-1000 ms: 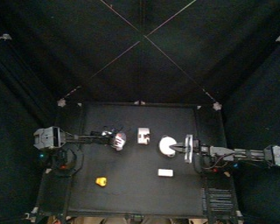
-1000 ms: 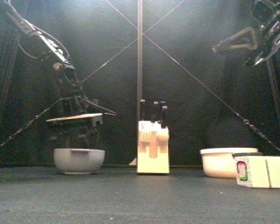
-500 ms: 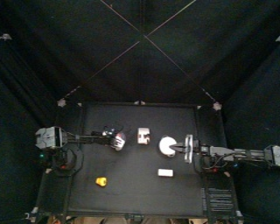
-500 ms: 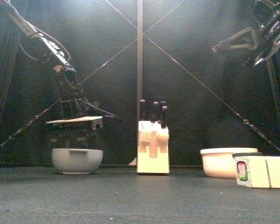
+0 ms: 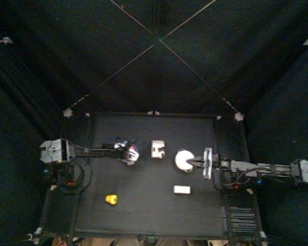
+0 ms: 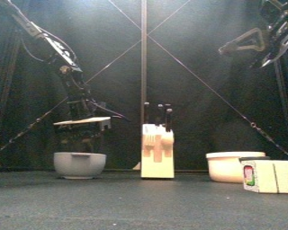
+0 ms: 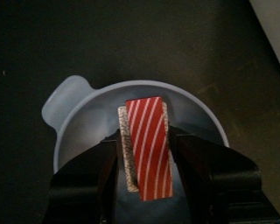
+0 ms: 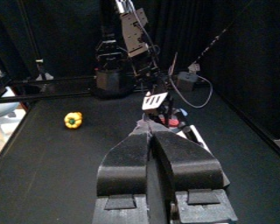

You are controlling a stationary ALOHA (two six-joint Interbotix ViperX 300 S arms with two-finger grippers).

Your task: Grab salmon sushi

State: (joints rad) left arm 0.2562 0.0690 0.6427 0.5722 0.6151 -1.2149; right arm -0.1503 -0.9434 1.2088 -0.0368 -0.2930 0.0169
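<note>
Only the left wrist view shows the left gripper [image 7: 146,162] pinching the orange, white-striped salmon sushi [image 7: 146,147] inside a grey bowl [image 7: 78,118]; the right gripper [image 8: 161,140] is pressed together.

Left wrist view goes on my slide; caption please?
Left gripper holds a salmon sushi piece inside a grey bowl.
</note>
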